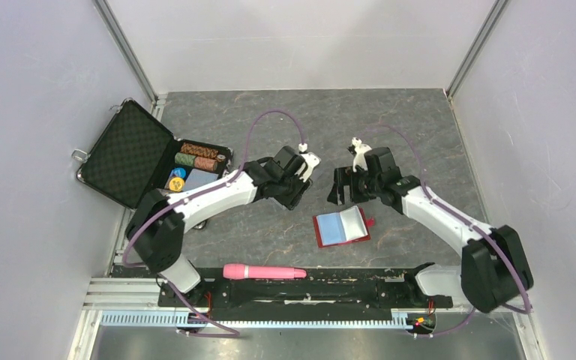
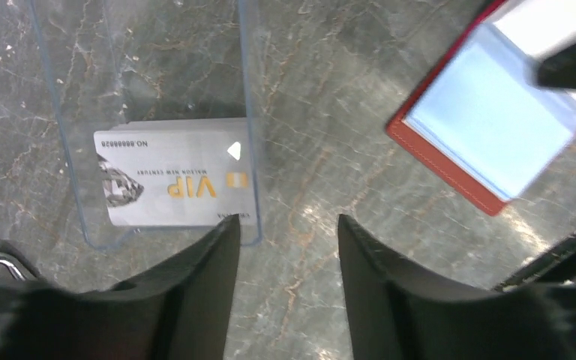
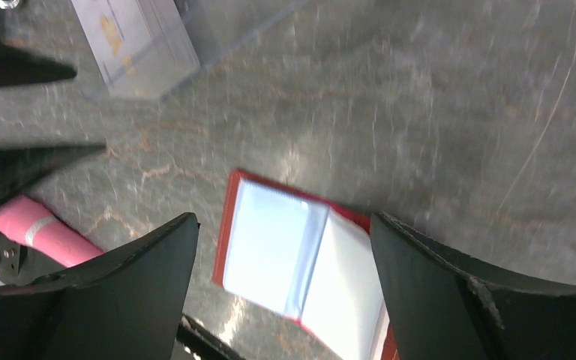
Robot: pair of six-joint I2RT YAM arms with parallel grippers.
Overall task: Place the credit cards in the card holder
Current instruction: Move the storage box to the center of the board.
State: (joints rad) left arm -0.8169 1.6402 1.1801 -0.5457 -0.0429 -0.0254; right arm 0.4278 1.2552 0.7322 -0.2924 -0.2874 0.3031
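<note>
Gaping empty, left pincer (image 2: 287,219) hangs by credit cards (image 2: 176,172), right pincer (image 3: 283,217) likewise over card holder (image 3: 270,259).

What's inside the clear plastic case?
Grey VIP cards, stacked flat at one end of the clear case. The uppermost one covers those beneath, so their count and faces are hidden.

Red leather-like folding card holder (image 1: 341,226) shows pale blue pockets; the stacked silver-grey plastic credit cards (image 2: 176,182) carry gold VIP lettering; dark grey marbled tabletop (image 1: 420,120) runs with rusty veins.
</note>
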